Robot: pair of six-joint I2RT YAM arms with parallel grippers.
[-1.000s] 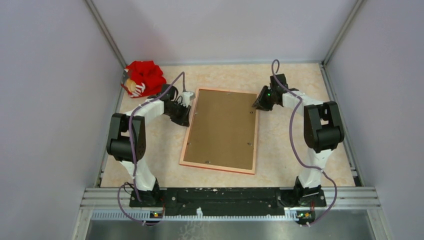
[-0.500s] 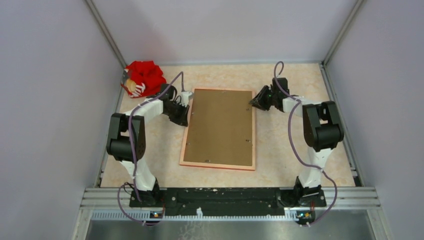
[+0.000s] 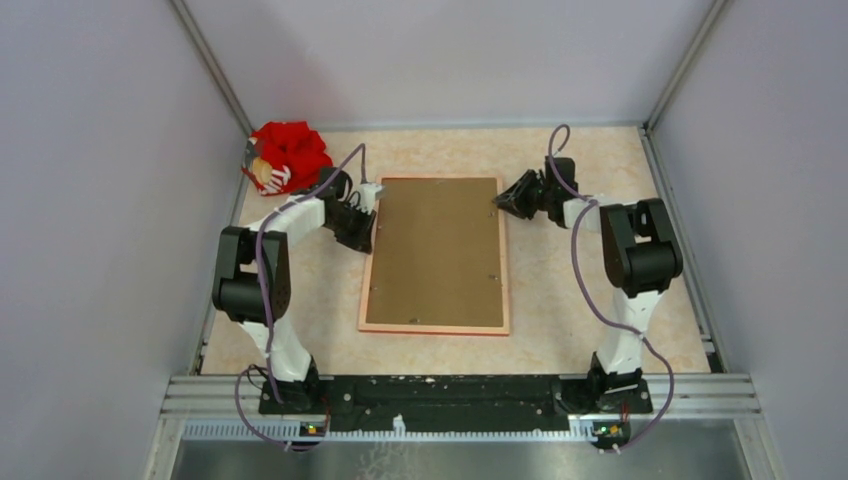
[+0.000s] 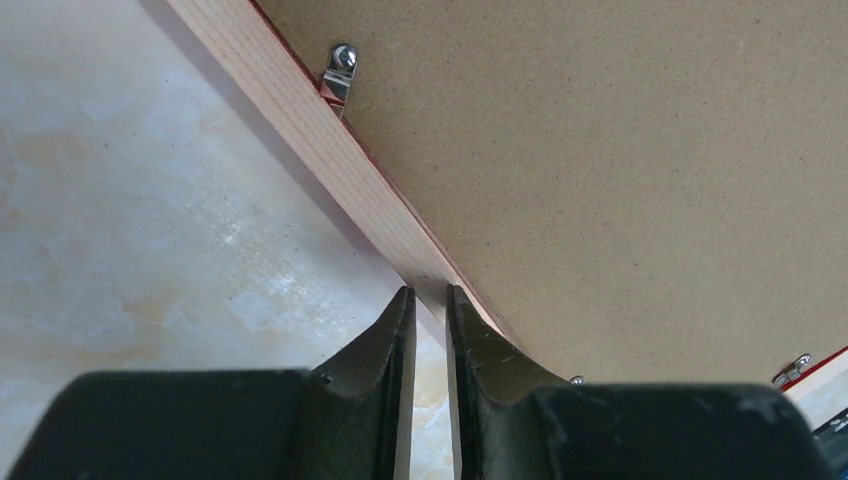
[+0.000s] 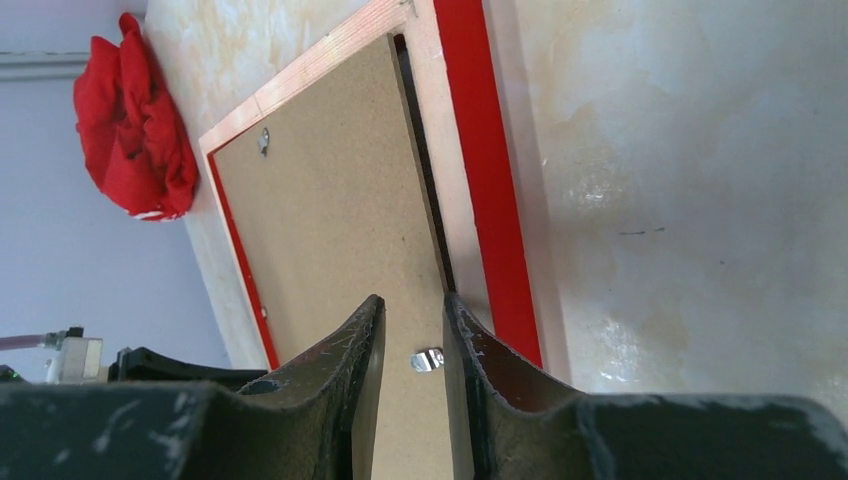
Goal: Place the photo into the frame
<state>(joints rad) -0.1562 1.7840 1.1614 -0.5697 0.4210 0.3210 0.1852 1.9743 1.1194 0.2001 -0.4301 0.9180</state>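
The frame (image 3: 435, 328) is laid back-up, centred on the table (image 3: 570, 290), claws narrowed.
Seen from above, the left gripper (image 3: 370, 232) is set at its left rail, the right gripper (image 3: 498, 201) by its far right corner. In the wrist views, slim finger gaps are shown, over the pale rail and the backing panel (image 5: 330, 200) respectively.

The frame (image 3: 505, 262) is showing pale wood with red edges, the board (image 3: 437, 255) plain brown, the table (image 3: 570, 290) cream marbling, the cloth (image 3: 290, 152) bright red.
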